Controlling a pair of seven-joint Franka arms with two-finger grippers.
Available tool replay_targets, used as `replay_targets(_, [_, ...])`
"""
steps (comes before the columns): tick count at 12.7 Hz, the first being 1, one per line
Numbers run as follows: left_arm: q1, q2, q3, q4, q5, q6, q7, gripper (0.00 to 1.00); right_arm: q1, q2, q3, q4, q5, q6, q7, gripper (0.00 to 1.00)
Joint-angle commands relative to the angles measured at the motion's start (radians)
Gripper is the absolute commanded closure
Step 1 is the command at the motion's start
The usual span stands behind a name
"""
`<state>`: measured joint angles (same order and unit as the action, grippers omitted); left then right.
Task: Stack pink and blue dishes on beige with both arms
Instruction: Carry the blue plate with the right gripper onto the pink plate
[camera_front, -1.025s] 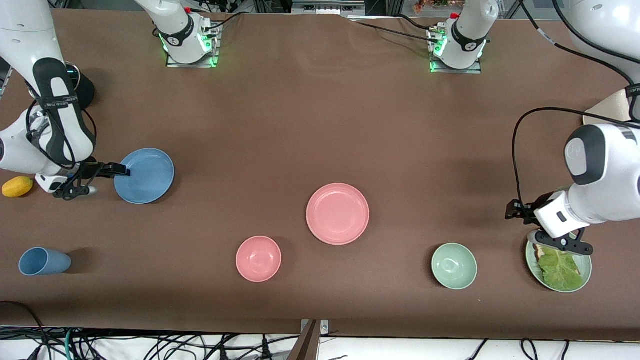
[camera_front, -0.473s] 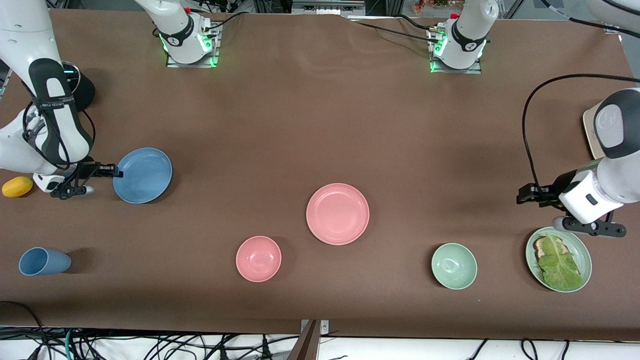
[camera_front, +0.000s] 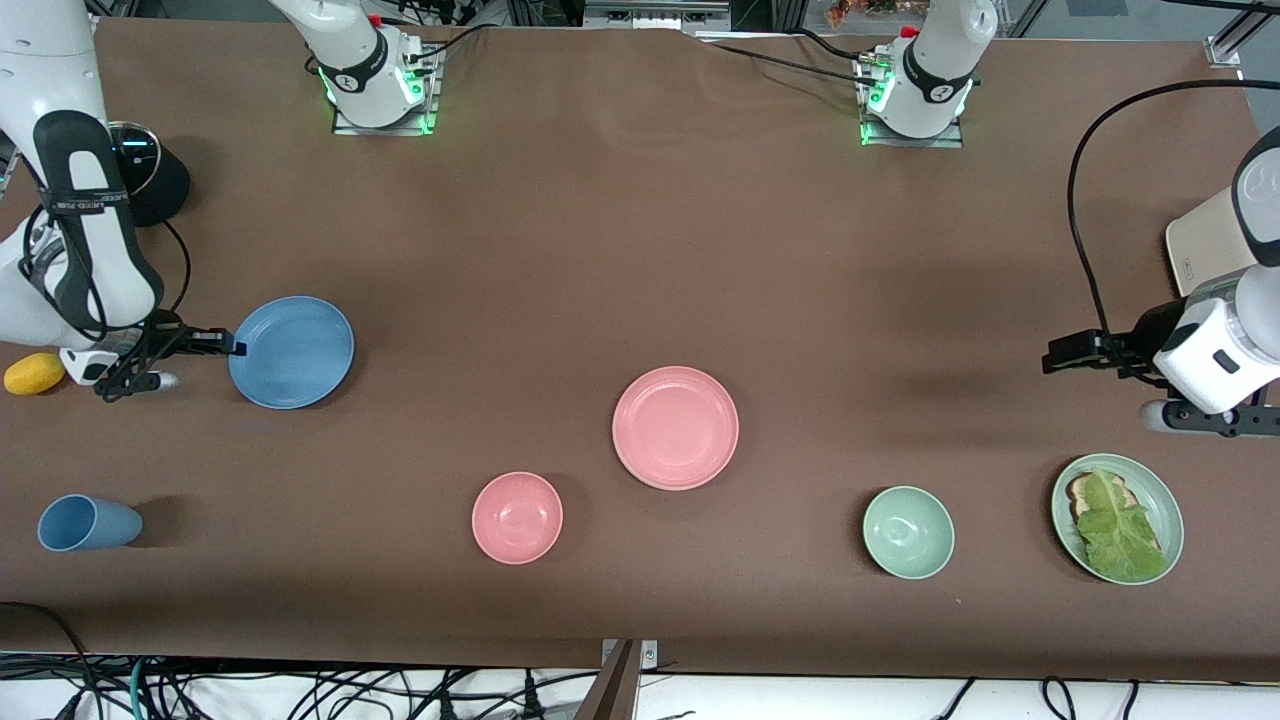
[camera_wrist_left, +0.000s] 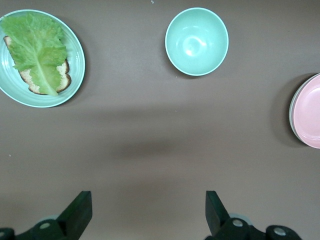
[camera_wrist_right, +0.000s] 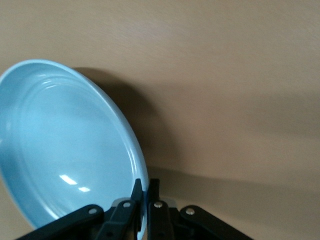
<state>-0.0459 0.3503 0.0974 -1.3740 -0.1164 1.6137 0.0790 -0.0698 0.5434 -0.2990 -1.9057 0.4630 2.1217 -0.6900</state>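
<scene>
- The flat round blue plate (camera_front: 291, 351) sits at the middle left of the front view, toward the right arm's end of the brown desk (camera_front: 600, 250); the right wrist view shows it tilted, one edge raised.
- The right gripper (camera_front: 222, 347), at the left of the front view, has its black fingers pinching the blue plate's rim (camera_wrist_right: 145, 192).
- The flat round pink plate (camera_front: 675, 427) lies flat near the centre of the front view, well apart from the blue plate.
- The beige-cream plate (camera_front: 1205, 250) shows only partly at the right edge of the front view, partly covered by the left arm.
- The left gripper (camera_front: 1072, 355) hangs over bare desk at the right, above the pale green plate with lettuce and bread (camera_front: 1117, 518); its fingers (camera_wrist_left: 80, 212) are spread wide and hold nothing.
- Lower in the front view sit a small pink bowl (camera_front: 517, 517) and a pale green bowl (camera_front: 908, 531).
- A blue cup (camera_front: 88, 523) lies on its side at the lower left; a yellow lemon-like fruit (camera_front: 34, 373) rests at the left edge.
</scene>
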Motion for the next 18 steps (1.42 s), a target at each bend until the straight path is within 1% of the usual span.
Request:
replay_targets(1, [-0.011, -0.051, 0.013, -0.017, 0.001, -0.028, -0.016, 0.00, 0.007, -0.034, 0.021, 0.066, 0.026, -0.109, 0.097, 1.00])
replay_targets(3, [-0.011, -0.063, 0.018, -0.022, 0.009, -0.028, -0.016, 0.00, 0.071, -0.089, 0.035, 0.108, 0.016, -0.192, 0.276, 1.00])
replay_targets(5, [-0.011, -0.070, 0.018, -0.017, 0.047, -0.028, -0.015, 0.00, 0.172, -0.131, 0.037, 0.126, 0.014, -0.203, 0.421, 1.00])
replay_targets(7, [-0.011, -0.091, 0.016, -0.019, 0.058, -0.028, -0.018, 0.00, 0.301, -0.129, 0.044, 0.155, 0.020, -0.201, 0.620, 1.00])
replay_targets(8, [-0.009, -0.103, 0.016, -0.020, 0.058, -0.029, -0.016, 0.00, 0.374, -0.120, 0.053, 0.166, 0.029, -0.175, 0.727, 1.00])
replay_targets(10, [-0.005, -0.145, 0.016, -0.030, 0.058, -0.052, -0.016, 0.00, 0.508, -0.062, 0.057, 0.232, 0.075, -0.094, 0.931, 1.00])
replay_targets(11, [-0.005, -0.157, 0.016, -0.033, 0.057, -0.110, -0.013, 0.00, 0.569, -0.030, 0.057, 0.264, 0.103, -0.042, 1.025, 1.00])
replay_targets(12, [-0.008, -0.163, 0.015, -0.036, 0.046, -0.154, -0.010, 0.00, 0.608, 0.007, 0.057, 0.295, 0.124, 0.004, 1.109, 1.00])
replay_targets(15, [-0.011, -0.169, 0.010, -0.036, 0.046, -0.163, -0.004, 0.00, 0.715, 0.137, 0.058, 0.426, 0.181, 0.134, 1.314, 1.00])
replay_targets(17, [-0.009, -0.194, 0.005, -0.039, 0.046, -0.166, -0.013, 0.00, 0.781, 0.222, 0.058, 0.512, 0.187, 0.214, 1.433, 1.00])
replay_targets(18, [-0.006, -0.212, 0.005, -0.060, 0.044, -0.169, -0.012, 0.00, 0.809, 0.249, 0.058, 0.530, 0.189, 0.250, 1.469, 1.00])
